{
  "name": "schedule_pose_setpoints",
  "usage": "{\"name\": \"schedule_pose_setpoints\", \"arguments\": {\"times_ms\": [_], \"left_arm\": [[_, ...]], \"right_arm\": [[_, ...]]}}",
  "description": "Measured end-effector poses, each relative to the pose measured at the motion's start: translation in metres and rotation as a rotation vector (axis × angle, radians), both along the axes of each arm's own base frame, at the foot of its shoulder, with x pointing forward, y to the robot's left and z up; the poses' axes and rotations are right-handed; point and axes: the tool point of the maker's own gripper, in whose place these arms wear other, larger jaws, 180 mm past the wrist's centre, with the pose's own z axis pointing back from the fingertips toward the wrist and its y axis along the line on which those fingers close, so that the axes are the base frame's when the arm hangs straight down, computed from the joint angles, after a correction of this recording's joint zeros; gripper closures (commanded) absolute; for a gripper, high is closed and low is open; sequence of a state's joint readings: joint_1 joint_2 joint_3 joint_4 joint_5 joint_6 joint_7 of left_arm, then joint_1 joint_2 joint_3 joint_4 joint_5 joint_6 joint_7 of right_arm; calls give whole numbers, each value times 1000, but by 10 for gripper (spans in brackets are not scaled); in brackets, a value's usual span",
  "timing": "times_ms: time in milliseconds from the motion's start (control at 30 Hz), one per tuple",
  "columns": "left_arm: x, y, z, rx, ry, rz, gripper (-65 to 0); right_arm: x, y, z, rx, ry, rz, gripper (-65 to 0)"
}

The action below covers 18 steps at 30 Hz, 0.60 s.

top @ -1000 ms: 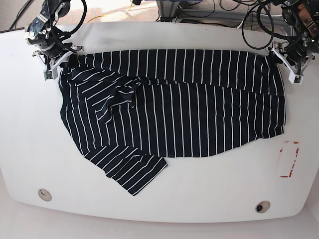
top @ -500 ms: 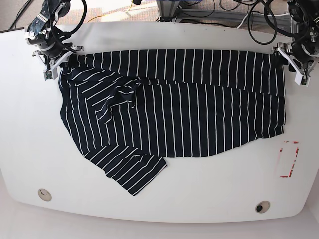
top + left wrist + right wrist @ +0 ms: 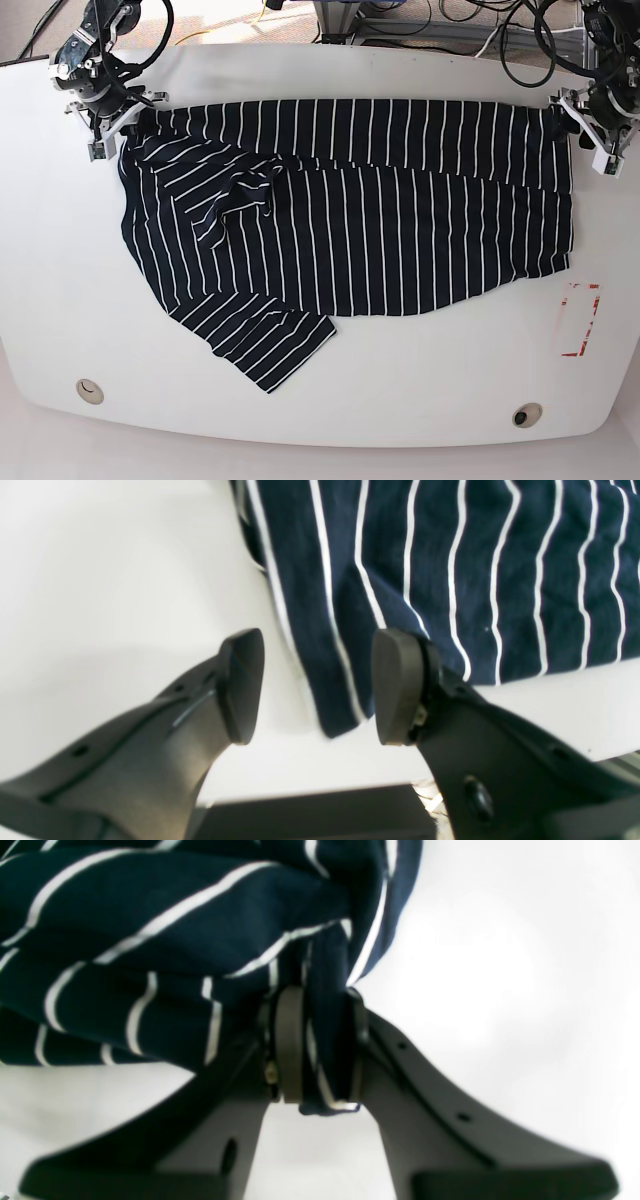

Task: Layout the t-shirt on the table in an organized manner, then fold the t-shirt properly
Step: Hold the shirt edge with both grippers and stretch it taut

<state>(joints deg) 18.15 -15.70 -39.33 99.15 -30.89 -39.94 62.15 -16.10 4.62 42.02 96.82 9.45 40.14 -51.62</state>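
One striped t-shirt spread on white surface, right wrist view shows right hand pinching its bunched corner, left wrist view shows left hand spread apart, empty, at its hem corner

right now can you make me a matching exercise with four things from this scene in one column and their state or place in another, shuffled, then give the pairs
Things
1. left gripper
2. right gripper
3. dark navy white-striped cloth t-shirt
4. small red-outlined rectangle mark

States or places
A. lying spread on the smooth white table, one sleeve bunched
B. jaws apart, a shirt corner lying between them
C. printed on the tabletop beside the shirt's hem
D. clamped on a bunched fold of striped cloth

Pairs: 1-B, 2-D, 3-A, 4-C
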Motion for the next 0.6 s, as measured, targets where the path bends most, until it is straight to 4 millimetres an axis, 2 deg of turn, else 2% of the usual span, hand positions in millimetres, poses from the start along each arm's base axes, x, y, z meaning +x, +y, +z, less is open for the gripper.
{"name": "schedule_pose_setpoints", "arguments": {"times_ms": [100,300,500,600], "left_arm": [[2,0,-13,-7,33,5,-326],[-5,7,-25,14,82,23,-326],[-1,-11,-39,-25,112,-23,-326],[1,-12,-41,-43,103,-13,-326]], "right_arm": [[0,1,-1,1,2,-2,-108],[0,4,-1,8,-3,-7,-108],[0,5,-1,10,-3,-12,-108],[0,5,-2,10,-2,-10,-108]]}}
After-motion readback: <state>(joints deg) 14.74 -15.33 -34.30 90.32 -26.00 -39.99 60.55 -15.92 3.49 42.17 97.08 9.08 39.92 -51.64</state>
